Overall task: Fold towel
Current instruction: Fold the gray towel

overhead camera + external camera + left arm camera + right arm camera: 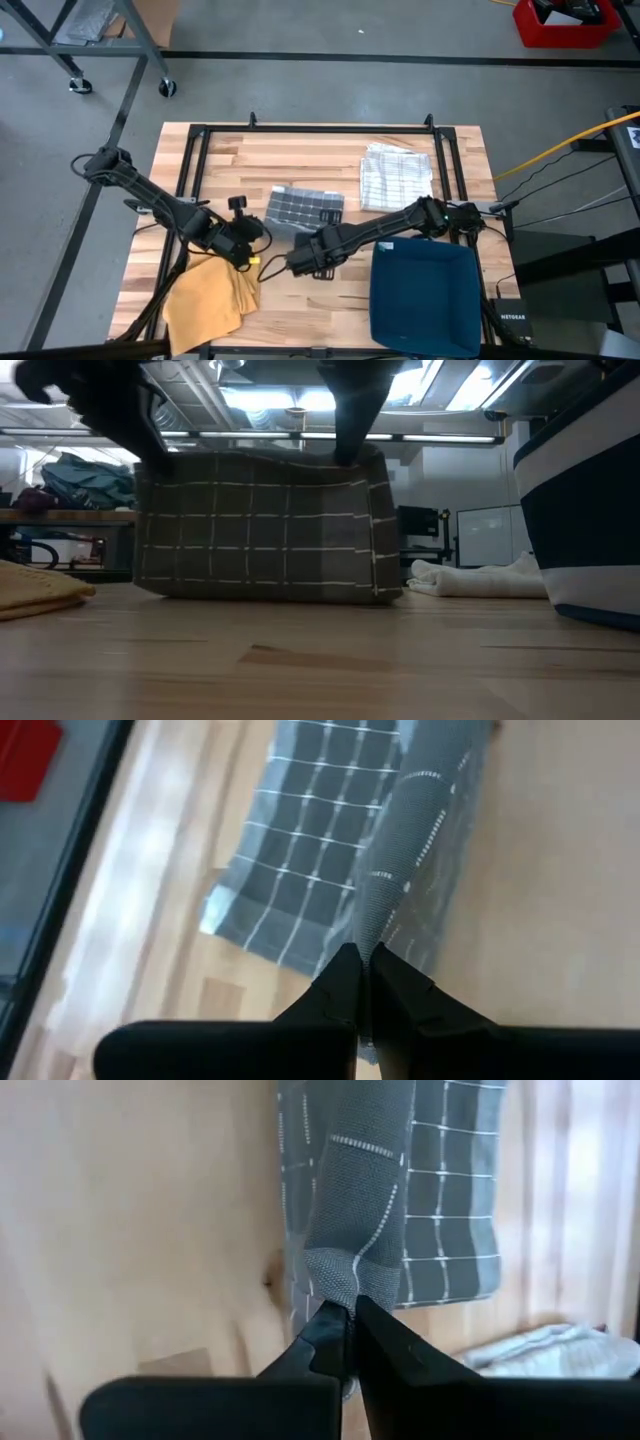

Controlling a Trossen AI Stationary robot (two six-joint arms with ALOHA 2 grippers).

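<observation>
A grey towel with white checks (pixel 305 205) is held up by its near edge between my two grippers. In the low view it hangs like a curtain (pixel 265 525), with its lower part on the wooden table (pixel 320 660). My left gripper (pixel 252 240) (pixel 362 965) is shut on the towel's near left corner. My right gripper (pixel 312 250) (pixel 345 1315) is shut on its near right corner. Both grippers slant downward. My left gripper pinches a bunched corner of the grey towel (pixel 372 920) between its two fingers, coming from above and slanting down. The cloth runs away from the fingers down to the table. My right gripper pinches the other near corner (pixel 335 1275) between its two fingers, also slanting down from above. The towel hangs below it, its far part on the table.
A crumpled yellow cloth (pixel 210 290) lies at the near left, close under my left arm. A dark blue bin (pixel 425 295) stands at the near right. A folded white checked towel (pixel 395 175) lies at the far right, inside the black frame (pixel 200 135).
</observation>
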